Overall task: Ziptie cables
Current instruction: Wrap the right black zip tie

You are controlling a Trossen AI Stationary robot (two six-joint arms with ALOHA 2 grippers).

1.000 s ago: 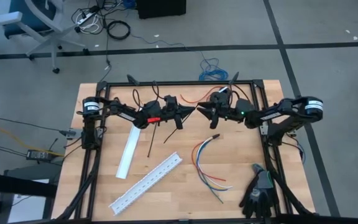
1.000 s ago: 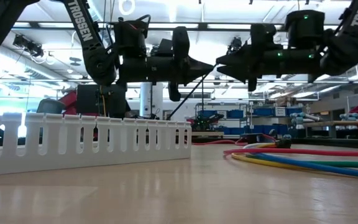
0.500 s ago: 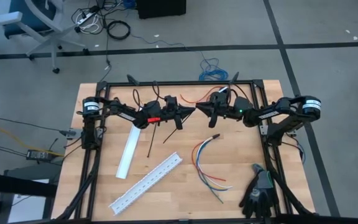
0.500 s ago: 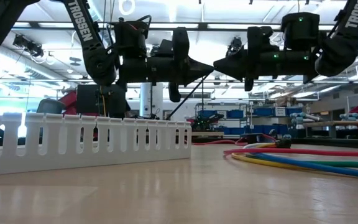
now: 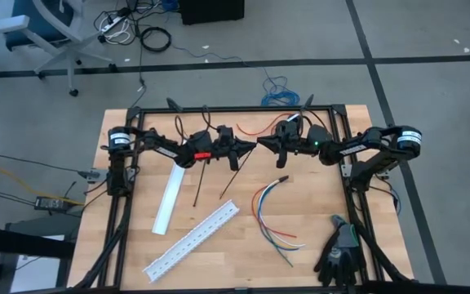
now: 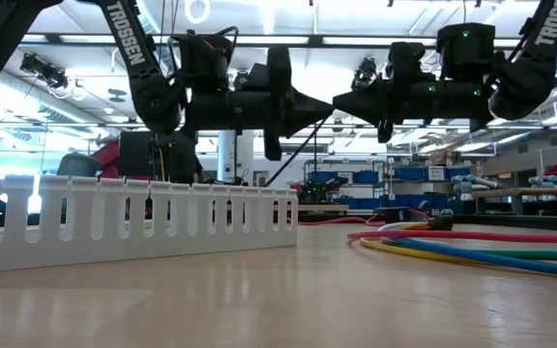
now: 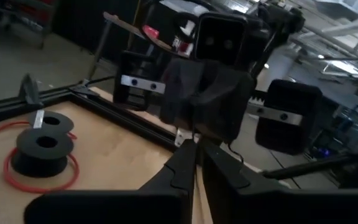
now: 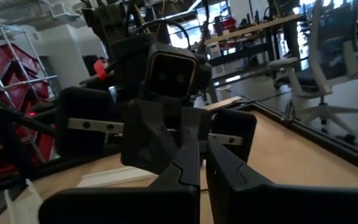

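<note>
**Two arms meet tip to tip over the far side of the table**

The wooden table [image 5: 317, 204] is edged by a black frame. Both dark arms reach in from its far corners towards the middle, raised well above the top.

On the near left part lies a long white slotted duct [image 5: 191, 240], set at a slant. A flat white cover strip [image 5: 168, 202] lies just beyond it, under the left arm. A pair of black gloves [image 5: 339, 249] sits at the near right corner.

The cables [image 5: 256, 208] lie on the table right of centre, between the duct and the gloves. Their black-sleeved end points towards the arms and their coloured ends fan out towards the gloves. They lie apart from both grippers and nothing touches them.

A black spool [image 7: 42, 148] with thin red wire stands at the far edge, behind the grippers. One thin black strip [image 5: 198, 184] shows below the left arm, beside the white cover strip. A second black strip [image 5: 237, 173] slants down from the spot where the two grippers meet.

The left gripper [image 5: 251, 145] and the right gripper [image 5: 263, 144] point at each other, almost touching. The right gripper is fully closed. Whether the left one is closed I cannot tell. The slanting strip's upper end sits at that meeting point, but which gripper has it is not clear.
</note>
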